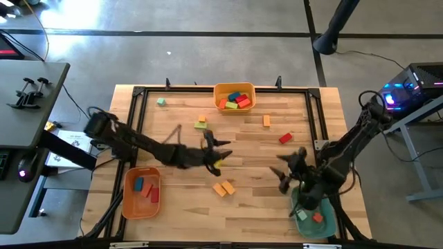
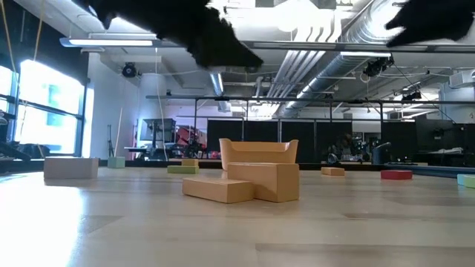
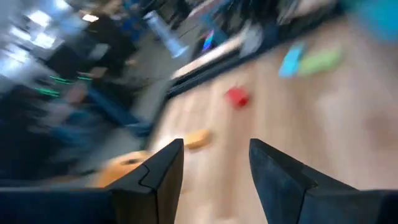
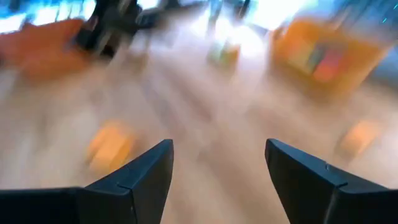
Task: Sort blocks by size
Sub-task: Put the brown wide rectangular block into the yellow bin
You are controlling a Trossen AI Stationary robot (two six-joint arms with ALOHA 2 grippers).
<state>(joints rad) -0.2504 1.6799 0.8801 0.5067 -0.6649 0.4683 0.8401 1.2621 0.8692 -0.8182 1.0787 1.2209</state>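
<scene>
Overhead, my left claw (image 1: 220,153) is hovering open mid-counter (image 1: 180,207); two orange blocks (image 1: 223,187) are lying near. My right claw (image 1: 289,169) is hanging open near the teal bin (image 1: 331,227). Other blocks are sitting in the orange bins (image 1: 234,88) and scattered: green (image 1: 160,102), red (image 1: 285,138), orange (image 1: 266,121).

Low view: the orange pair (image 2: 245,184) is sitting on bare wood, touching each other.

Left wrist: fingers (image 3: 163,177) are gaping, nothing between; red block (image 3: 236,97) is lying beyond.

Right wrist: fingers (image 4: 146,174) are spread, empty; orange block (image 4: 111,144) is lying ahead.
</scene>
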